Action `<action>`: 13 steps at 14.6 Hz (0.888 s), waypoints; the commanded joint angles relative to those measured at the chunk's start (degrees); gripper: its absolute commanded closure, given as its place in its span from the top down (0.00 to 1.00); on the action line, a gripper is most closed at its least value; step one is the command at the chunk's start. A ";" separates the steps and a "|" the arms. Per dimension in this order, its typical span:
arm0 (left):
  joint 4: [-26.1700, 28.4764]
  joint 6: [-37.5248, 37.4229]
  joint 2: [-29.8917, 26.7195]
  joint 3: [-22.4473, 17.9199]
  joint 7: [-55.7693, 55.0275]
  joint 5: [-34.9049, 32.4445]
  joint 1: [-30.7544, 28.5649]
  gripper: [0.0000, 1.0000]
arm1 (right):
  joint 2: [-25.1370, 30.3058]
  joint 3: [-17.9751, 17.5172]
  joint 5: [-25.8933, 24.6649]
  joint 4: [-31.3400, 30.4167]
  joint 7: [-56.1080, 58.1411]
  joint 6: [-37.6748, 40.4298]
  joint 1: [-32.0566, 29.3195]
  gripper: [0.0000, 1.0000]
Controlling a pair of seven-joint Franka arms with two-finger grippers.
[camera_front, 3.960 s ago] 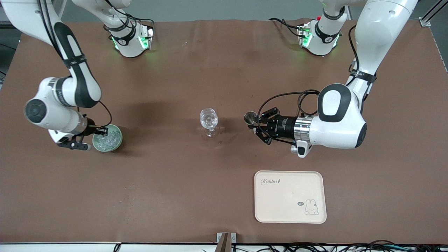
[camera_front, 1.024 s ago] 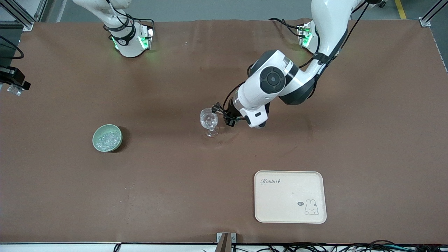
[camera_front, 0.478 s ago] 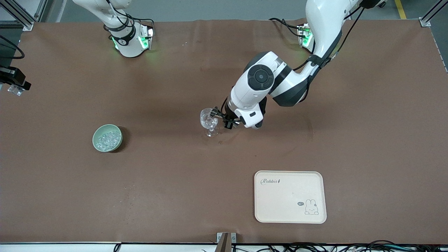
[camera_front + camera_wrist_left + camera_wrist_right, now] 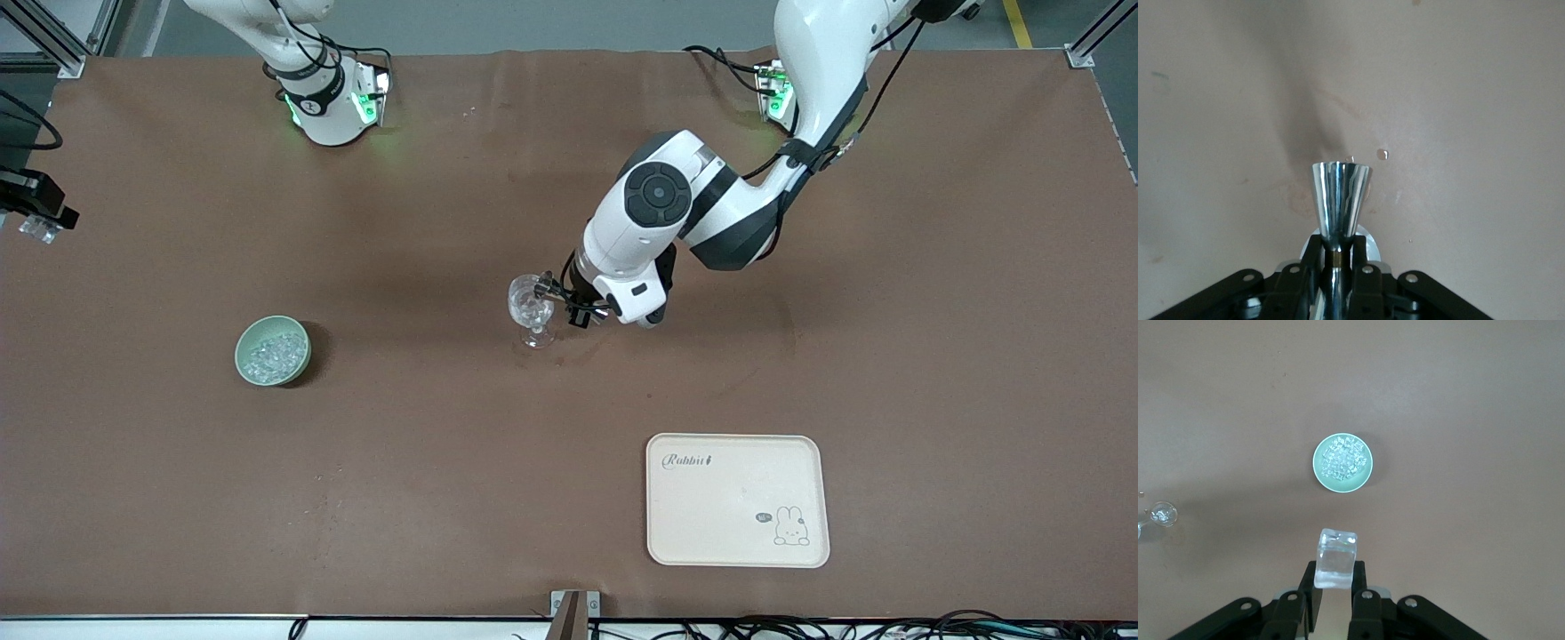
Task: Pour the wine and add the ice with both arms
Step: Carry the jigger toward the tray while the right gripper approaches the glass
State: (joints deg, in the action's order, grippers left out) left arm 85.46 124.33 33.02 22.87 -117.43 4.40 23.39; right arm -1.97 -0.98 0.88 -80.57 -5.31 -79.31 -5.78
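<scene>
I have the brown table (image 4: 267,498) spread wide, with a cream rabbit tray (image 4: 737,499) nearest the front camera, probably waiting to receive something. The left gripper (image 4: 558,300) sits at the wine glass (image 4: 531,307) mid-table, its fingers clamped on the stem of a steel jigger (image 4: 1340,197), tipped toward the glass so the pour lands inside, I judge. The green bowl (image 4: 273,350) of ice (image 4: 271,351) stands well apart toward the right arm's end. The right gripper (image 4: 1333,587) hangs high over that end, closed on one ice cube (image 4: 1335,557), kept clear, I think, until pouring finishes.
</scene>
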 commanded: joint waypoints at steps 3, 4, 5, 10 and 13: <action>-1.17 -1.01 0.12 -0.02 13.06 23.58 -5.35 0.01 | 0.30 0.01 0.00 -0.03 0.04 -0.50 0.33 0.01; -1.17 -1.89 0.12 -0.02 15.98 27.47 -7.38 0.01 | 0.30 0.01 0.00 -0.03 0.03 -0.33 0.33 0.01; -1.26 -3.11 0.29 -0.02 18.36 30.81 -9.49 0.01 | 0.30 -0.07 0.09 -0.03 -0.14 -0.32 0.67 0.01; -1.34 -5.06 2.39 0.07 32.24 42.60 -21.00 0.01 | 0.30 0.01 2.10 0.06 -5.13 -0.41 9.01 0.01; -3.27 -5.06 5.64 0.07 38.84 47.00 -27.33 0.01 | -1.01 -1.39 5.10 0.49 -13.91 -1.98 14.81 0.01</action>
State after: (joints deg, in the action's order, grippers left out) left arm 85.11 120.14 35.98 22.18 -81.88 48.41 -0.64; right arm -2.05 -1.83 4.47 -80.56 -14.01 -80.09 5.70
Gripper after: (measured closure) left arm 0.784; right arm 0.775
